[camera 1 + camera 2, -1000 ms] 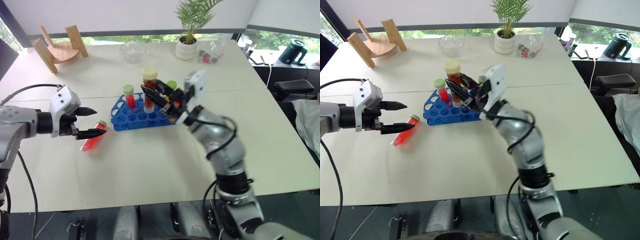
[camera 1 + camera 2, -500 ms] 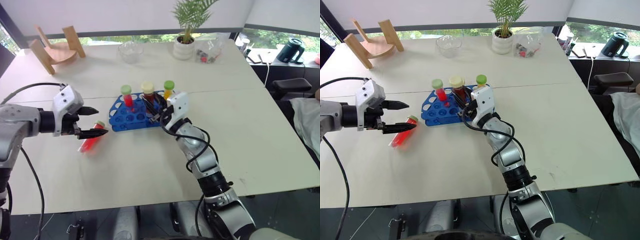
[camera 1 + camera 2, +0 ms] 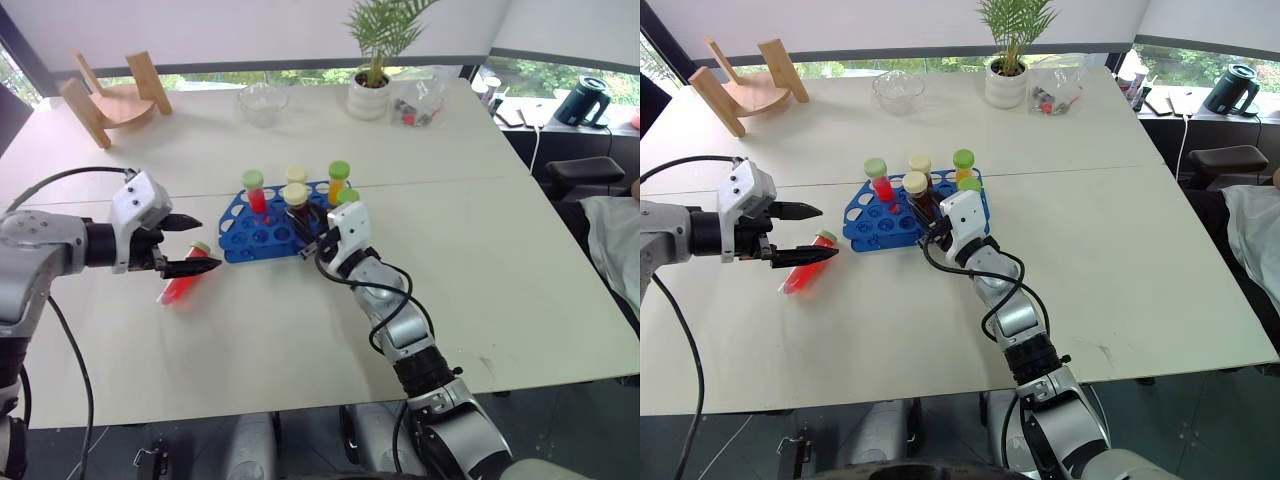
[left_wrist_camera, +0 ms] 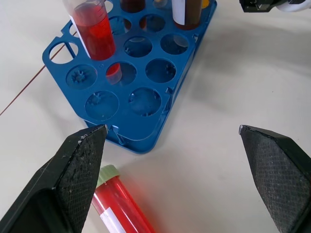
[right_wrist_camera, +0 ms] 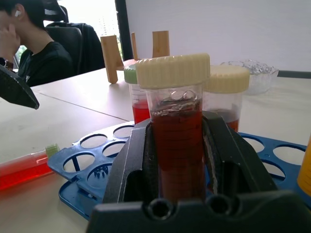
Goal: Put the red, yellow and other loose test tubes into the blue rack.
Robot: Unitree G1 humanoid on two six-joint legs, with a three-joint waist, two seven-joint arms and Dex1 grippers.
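Note:
The blue rack (image 3: pixel 262 235) stands mid-table. In it are a red tube with a green cap (image 3: pixel 255 192), a cream-capped tube (image 3: pixel 296 176) and a green-capped tube of yellow-orange liquid (image 3: pixel 337 180). Another green cap (image 3: pixel 347 197) shows behind my right wrist. My right gripper (image 5: pixel 177 165) is shut on the dark brown tube with a cream cap (image 5: pixel 176 131), upright over the rack's near right part; its foot is hidden. A loose red tube (image 3: pixel 184 279) lies on the table left of the rack. My left gripper (image 4: pixel 171 128) hangs open just above it, touching nothing.
At the table's back stand a wooden stand (image 3: pixel 110 92), a glass bowl (image 3: pixel 265 102), a potted plant (image 3: pixel 373 88) and a clear bag of small items (image 3: pixel 418 104). A black kettle (image 3: pixel 583 100) and a chair (image 3: pixel 585 175) are at the right. A seated person (image 5: pixel 36 46) is beyond the table.
My right gripper has come down and forward with the dark brown tube, from above the rack to low at its near right side. The left gripper has stayed over the red tube.

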